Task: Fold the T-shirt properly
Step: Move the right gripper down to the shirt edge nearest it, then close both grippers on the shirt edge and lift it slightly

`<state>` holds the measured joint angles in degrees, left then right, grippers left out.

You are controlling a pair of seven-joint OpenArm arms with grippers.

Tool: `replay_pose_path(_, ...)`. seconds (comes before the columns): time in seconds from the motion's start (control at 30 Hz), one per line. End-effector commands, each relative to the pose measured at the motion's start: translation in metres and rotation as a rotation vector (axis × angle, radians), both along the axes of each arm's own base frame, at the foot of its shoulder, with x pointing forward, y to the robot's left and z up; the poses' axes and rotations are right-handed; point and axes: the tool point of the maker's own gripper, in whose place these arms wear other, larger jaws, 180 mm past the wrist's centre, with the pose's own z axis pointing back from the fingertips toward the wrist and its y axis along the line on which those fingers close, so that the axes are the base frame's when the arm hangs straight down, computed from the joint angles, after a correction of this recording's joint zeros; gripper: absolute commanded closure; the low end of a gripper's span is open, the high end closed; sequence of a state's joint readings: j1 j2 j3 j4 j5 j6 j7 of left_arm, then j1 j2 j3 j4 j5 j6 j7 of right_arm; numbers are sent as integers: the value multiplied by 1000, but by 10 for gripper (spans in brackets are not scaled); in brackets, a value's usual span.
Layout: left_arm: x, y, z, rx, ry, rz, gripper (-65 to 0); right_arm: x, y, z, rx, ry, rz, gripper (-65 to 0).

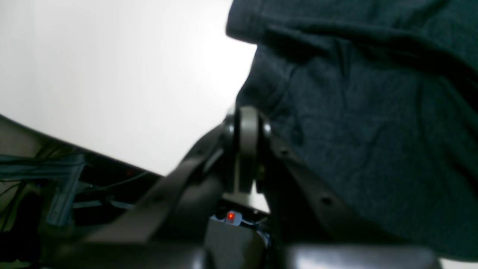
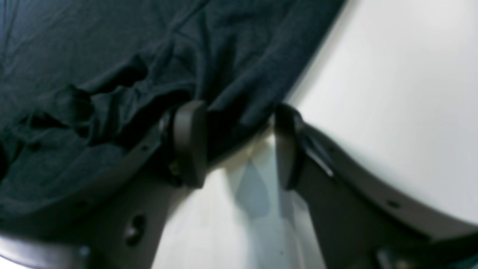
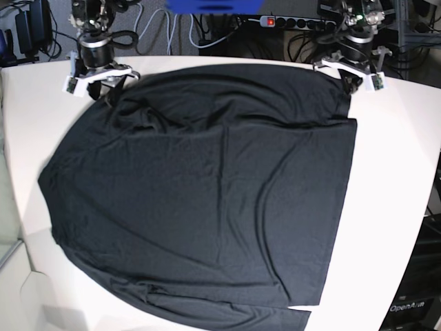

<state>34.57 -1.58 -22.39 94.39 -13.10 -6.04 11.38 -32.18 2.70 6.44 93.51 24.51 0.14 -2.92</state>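
Dark finger links of the right gripper (image 2: 239,144) fill the bottom of its wrist view, the two jaws standing apart with white table (image 2: 392,93) showing in the gap. The T-shirt (image 3: 207,193) lies spread flat over most of the table, and a bunched corner of it hangs just ahead of and between those open jaws, draping over the tip of one and touching or nearly touching the other. Nothing is clamped there.

On the far side, the left gripper (image 1: 247,130) has its jaws pressed together. Black fabric sits right beside them and seems to run behind the tips, but the blur hides whether any cloth is caught between the pads.

Risks from here, as I judge them:
- If the right jaws close where they stand, they may catch only the loose ridge of wrinkles ahead of them, not the hem edge, so the corner would slip free on lifting.
- If the left jaws hold little or no cloth, one side alone would rise, dragging the shirt crooked and skewing the fold line.
- Thin, soft fabric bunched between the jaws could be gripped in several layers, carrying creases into the fold.
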Motion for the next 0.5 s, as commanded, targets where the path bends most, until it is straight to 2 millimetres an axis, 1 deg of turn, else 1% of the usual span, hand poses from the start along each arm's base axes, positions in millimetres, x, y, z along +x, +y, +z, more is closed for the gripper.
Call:
replay_pose_path(0.0,3,2,7,15,-30,-5,0,8,-1,9,1,-35,-2,-244)
replay_pose_path(0.07,3,2,7,15,-30,-5,0,8,2,3,15,1,10,-226)
replay_pose_path(0.17,3,2,7,15,-30,-5,0,16,4,2,28,18,20,-212)
replay_pose_path(0.3,2,3,7,15,-28,-3,0,17,5,0,35,29,24,-196)
replay_pose_path(0.4,4,3,8,16,-31,-2,0,22,6,2,35,17,25,-152)
replay_pose_path(0.47,4,3,8,16,-33,-2,0,22,6,2,35,17,25,-99)
